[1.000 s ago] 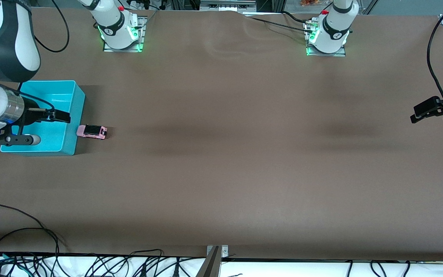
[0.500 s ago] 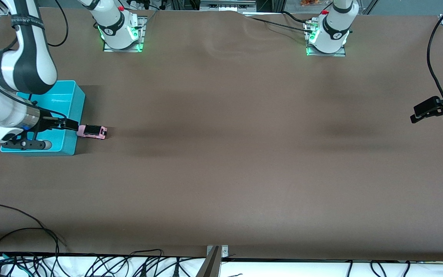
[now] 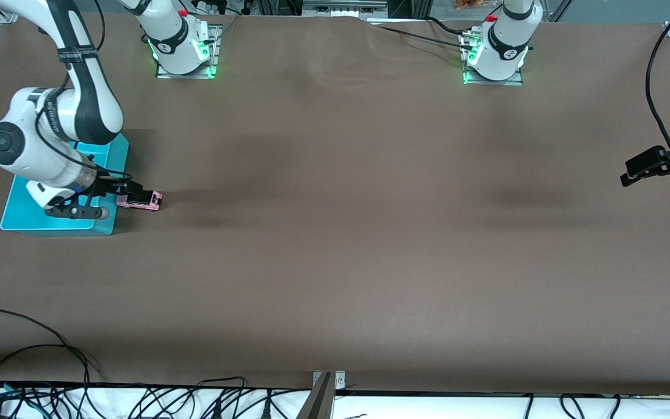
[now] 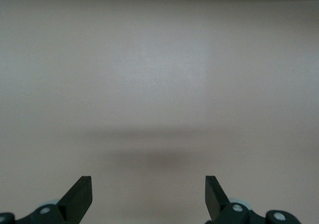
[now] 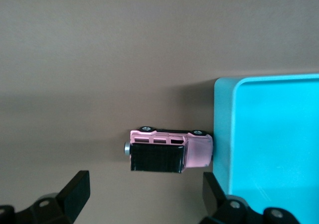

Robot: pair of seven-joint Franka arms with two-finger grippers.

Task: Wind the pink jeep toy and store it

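Bin [image 3: 111, 174] wall touches pink jeep toy [image 3: 140, 200] under open right pincer [image 3: 137, 194].

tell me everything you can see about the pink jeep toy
The pink jeep toy is a tiny boxy car with a light pink body that looks like plastic, a black roof panel, small windows along one side and dark wheels. It rests on the brown table, apparently upright, one end against or nearly against the outer wall of the teal bin, not in it. The right tool hangs open over it, not gripping.
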